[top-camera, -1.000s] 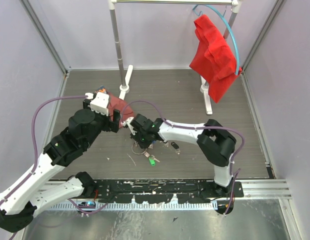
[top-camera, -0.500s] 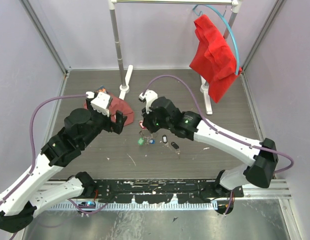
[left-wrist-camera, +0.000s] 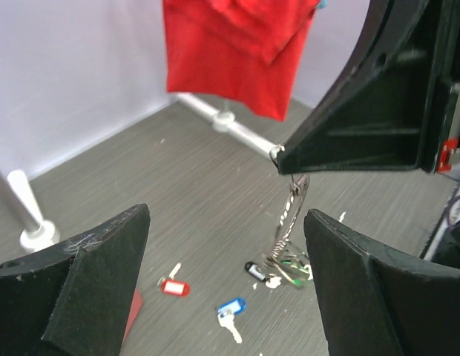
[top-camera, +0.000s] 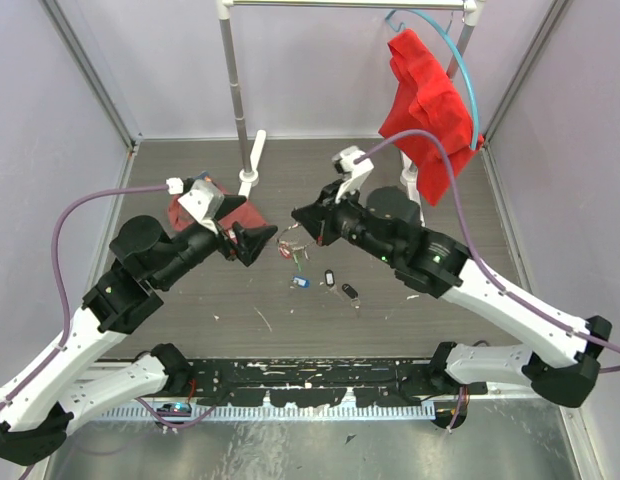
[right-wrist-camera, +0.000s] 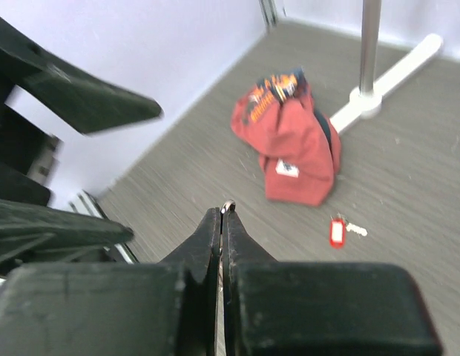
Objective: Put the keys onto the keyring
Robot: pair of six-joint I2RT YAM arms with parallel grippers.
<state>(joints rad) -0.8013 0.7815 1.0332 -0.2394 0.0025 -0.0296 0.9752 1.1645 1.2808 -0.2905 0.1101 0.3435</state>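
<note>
Near edge first, around the middle of the surface: a black-tagged key, a second black-tagged key just beside it, and a blue-tagged key to their left. All three lay loose and flat, none touching another.

My left pincer was wide and held nothing. It pointed right, toward the other pincer. My right pincer was pressed fully together and pinched the top of the keyring at its very tips.

The keyring hung straight down from there, over mid-surface. From my left wrist it showed nearly edge-on. It was lined up with the gap between my left fingers but beyond them, and they did not touch it.

A bunch of keys sat at the bottom of the ring, with a green tag showing. Couldn't tell whether the bunch rested on the surface or hung just above it.

A red-tagged key lay loose to the left of the ring, near a red fabric bundle. The top camera showed that key just right of my left pincer. The bundle sat toward the left edge, beyond my left pincer.

At the far edge stood a rack pole on a white foot. In the far right corner a red garment hung on a blue hoop hanger, well apart from everything else.
</note>
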